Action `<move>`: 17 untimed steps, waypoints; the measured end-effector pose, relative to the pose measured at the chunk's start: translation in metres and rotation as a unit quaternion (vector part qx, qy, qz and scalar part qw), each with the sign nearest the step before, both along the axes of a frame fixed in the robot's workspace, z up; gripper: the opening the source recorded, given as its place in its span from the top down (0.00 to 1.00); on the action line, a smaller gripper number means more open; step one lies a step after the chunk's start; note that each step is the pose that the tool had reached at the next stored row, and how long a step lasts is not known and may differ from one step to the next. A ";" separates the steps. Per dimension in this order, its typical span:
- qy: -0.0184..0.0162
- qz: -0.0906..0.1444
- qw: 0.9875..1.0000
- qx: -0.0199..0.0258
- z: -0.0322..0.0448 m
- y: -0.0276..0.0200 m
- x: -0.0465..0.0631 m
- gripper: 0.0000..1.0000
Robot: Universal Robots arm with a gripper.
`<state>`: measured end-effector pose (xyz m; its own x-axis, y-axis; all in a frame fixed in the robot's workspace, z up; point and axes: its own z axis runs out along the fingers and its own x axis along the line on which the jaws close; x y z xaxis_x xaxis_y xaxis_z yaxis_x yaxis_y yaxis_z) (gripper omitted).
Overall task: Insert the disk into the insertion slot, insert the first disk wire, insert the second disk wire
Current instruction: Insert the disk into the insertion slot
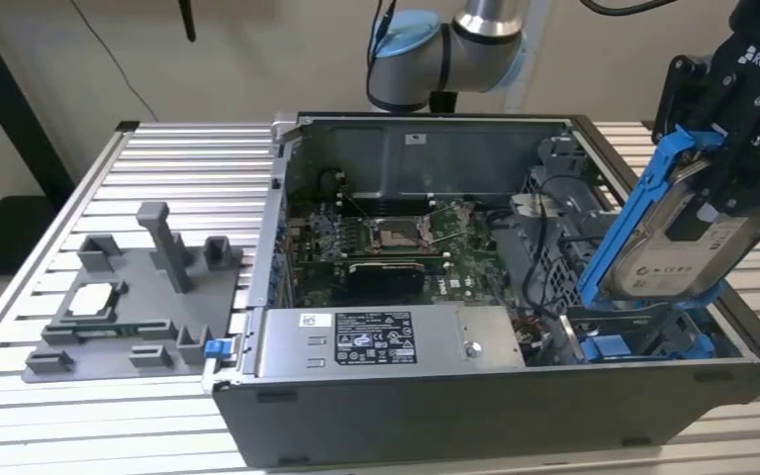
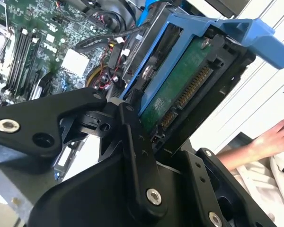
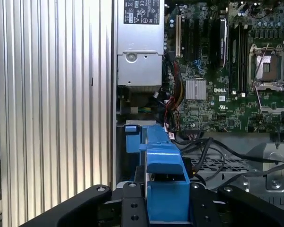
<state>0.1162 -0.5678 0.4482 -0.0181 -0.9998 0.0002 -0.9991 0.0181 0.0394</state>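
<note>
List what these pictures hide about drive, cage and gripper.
- Grey metal drive cage with blue rails: exterior view, its opening lies behind the silver-grey hard drive in its blue carrier.
- Black gripper: exterior view, cut off by the right edge.
- Black cables: first wrist view, ends under carrier.

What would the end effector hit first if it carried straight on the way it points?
Likely the insertion slot, the blue-railed cage just beneath the tilted disk that the end effector grips, though depth is unclear.

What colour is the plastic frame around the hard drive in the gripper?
The disk carrier frame is bright blue, clearest in the exterior view.
</note>
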 end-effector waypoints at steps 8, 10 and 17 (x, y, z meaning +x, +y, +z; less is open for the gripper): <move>0.000 0.000 1.000 0.000 -0.0045 0.0000 0.000 1.00; 0.000 0.000 1.000 0.000 -0.0061 0.0000 0.000 1.00; 0.000 0.000 1.000 0.000 -0.0123 0.0000 0.000 1.00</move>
